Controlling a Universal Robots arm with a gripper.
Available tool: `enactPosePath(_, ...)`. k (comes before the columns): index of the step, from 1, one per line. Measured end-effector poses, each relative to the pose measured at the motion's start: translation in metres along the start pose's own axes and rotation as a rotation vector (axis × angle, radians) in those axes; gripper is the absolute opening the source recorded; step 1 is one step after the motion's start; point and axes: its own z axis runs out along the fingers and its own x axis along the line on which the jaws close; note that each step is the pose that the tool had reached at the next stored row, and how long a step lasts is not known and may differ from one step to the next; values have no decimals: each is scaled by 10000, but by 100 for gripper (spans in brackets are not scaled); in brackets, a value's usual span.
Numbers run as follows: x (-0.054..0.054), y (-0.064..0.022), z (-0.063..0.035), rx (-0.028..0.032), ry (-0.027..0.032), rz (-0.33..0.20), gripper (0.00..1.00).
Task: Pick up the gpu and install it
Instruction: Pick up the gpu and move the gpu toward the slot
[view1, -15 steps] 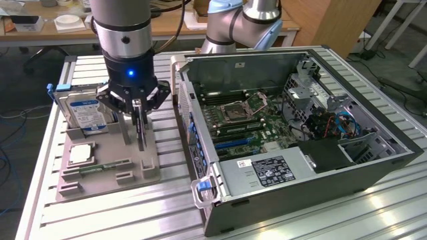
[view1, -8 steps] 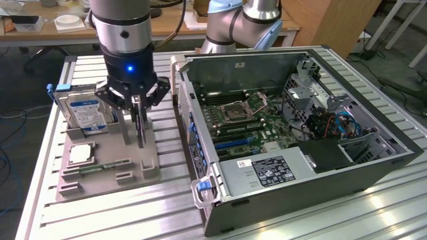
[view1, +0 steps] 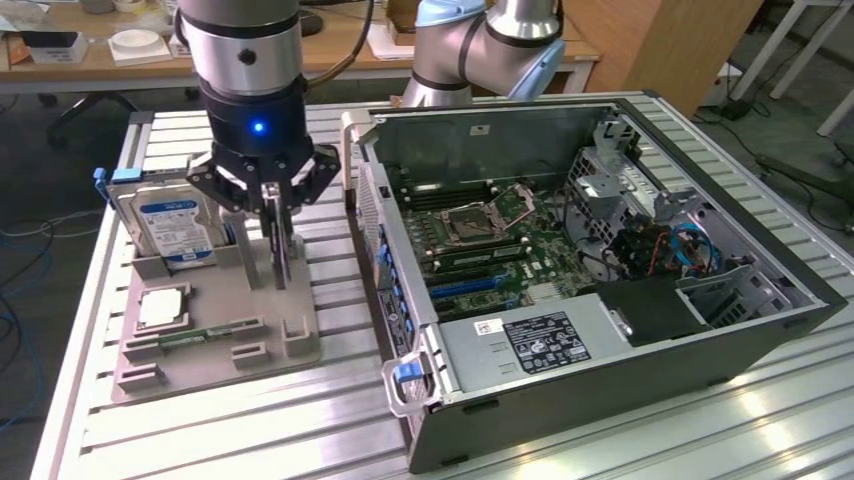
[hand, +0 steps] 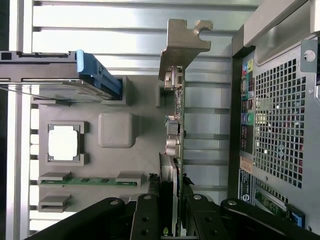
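Gripper (view1: 274, 225) partly closed, clamped on the upright gpu (hand: 176, 125) above the tray (view1: 214, 368); one gpu, one hard drive (view1: 174, 225), one memory stick (view1: 207, 333), one cpu (view1: 163, 305), one open case (view1: 601, 395).

gpu (view1: 280, 260) upright in gripper above tray (view1: 200, 367) | hard drive (view1: 174, 225) exterior view's left of it | case (view1: 627, 385) exterior view's right
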Motion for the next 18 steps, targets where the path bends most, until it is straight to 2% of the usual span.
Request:
enactPosePath(5,1,3,-48,-72,-1,-2,26)
enactPosePath(15,5,14,-228,-132,-2,-3,26)
enactPosePath(18,5,17,-277,-166,-2,-5,26)
